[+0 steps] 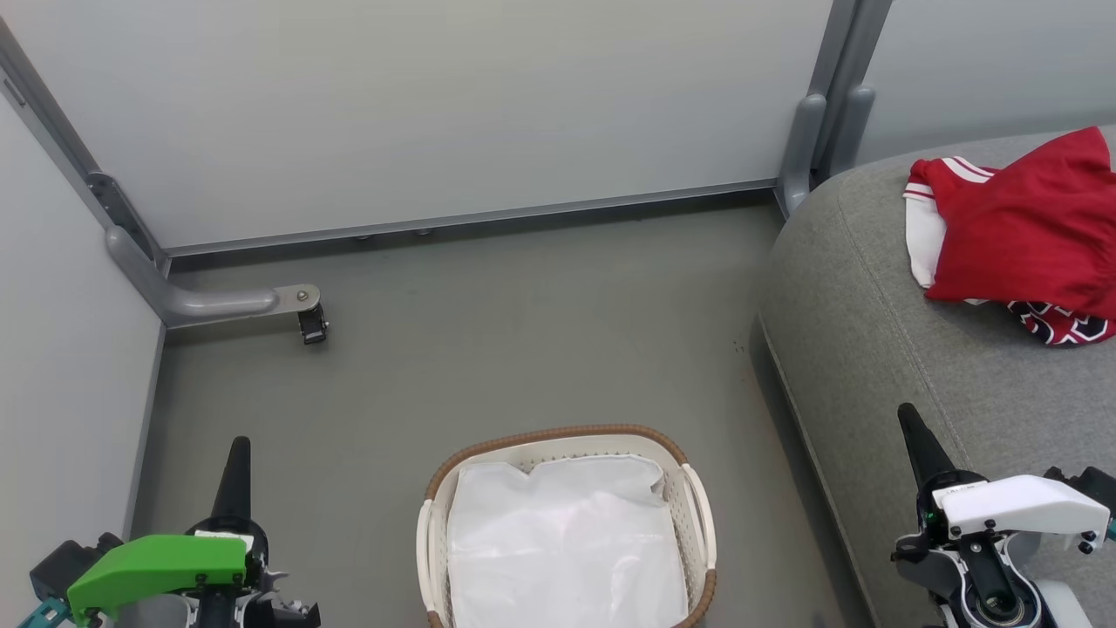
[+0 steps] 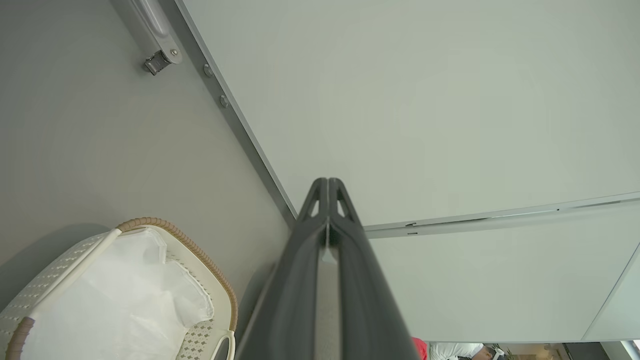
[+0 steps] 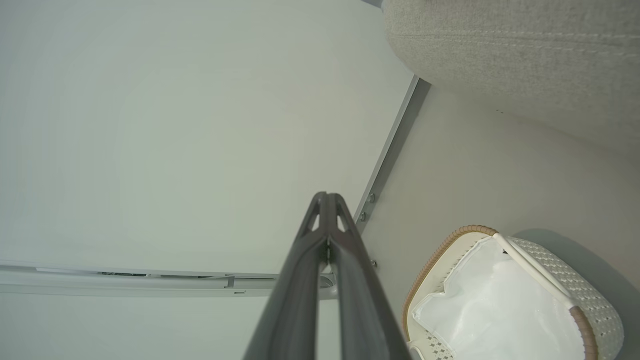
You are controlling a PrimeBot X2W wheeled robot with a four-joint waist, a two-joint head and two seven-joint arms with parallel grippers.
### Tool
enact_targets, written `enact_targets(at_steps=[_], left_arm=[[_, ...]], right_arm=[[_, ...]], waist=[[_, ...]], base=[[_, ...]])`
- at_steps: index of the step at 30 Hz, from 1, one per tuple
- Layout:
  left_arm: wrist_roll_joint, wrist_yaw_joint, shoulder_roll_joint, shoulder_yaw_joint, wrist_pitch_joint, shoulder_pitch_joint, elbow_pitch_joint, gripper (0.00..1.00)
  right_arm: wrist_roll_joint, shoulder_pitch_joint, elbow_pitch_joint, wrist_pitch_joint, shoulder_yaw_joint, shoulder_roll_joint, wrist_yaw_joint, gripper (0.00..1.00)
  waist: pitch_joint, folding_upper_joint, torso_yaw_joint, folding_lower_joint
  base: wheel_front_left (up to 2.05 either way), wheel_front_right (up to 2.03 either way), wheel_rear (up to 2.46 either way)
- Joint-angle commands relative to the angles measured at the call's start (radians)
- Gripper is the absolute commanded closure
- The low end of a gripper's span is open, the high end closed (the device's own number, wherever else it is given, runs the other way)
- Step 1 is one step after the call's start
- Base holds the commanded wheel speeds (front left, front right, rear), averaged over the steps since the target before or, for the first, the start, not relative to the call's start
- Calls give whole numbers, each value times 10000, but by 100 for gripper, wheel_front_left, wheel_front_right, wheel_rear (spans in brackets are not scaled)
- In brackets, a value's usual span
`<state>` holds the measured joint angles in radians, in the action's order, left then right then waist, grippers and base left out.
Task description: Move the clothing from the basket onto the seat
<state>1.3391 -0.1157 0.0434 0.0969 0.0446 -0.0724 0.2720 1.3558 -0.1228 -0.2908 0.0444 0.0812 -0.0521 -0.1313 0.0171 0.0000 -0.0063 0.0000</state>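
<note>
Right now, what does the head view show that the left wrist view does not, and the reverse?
Head view, not left wrist view: the seat with the red clothing lying on it, and the shut right gripper. Left wrist view, not head view: a small red and white patch at the bottom edge, too small to identify. Both: the shut left gripper, the basket holding a white liner, the grey floor and the wall bracket.
</note>
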Motion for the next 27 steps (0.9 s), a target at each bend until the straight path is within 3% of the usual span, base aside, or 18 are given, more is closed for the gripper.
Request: enact_targets(at_steps=[1, 27], left_arm=[[270, -74, 89, 57, 77, -231, -84, 100], [2198, -159, 100, 165, 593, -398, -248, 100]], right_arm=[[225, 56, 126, 77, 58, -25, 7, 100], [2068, 162, 417, 588, 291, -2, 5, 100]], waist=[[-6, 0, 3, 0], [-106, 0, 47, 0]], base=[[0, 0, 0], [0, 0, 0]])
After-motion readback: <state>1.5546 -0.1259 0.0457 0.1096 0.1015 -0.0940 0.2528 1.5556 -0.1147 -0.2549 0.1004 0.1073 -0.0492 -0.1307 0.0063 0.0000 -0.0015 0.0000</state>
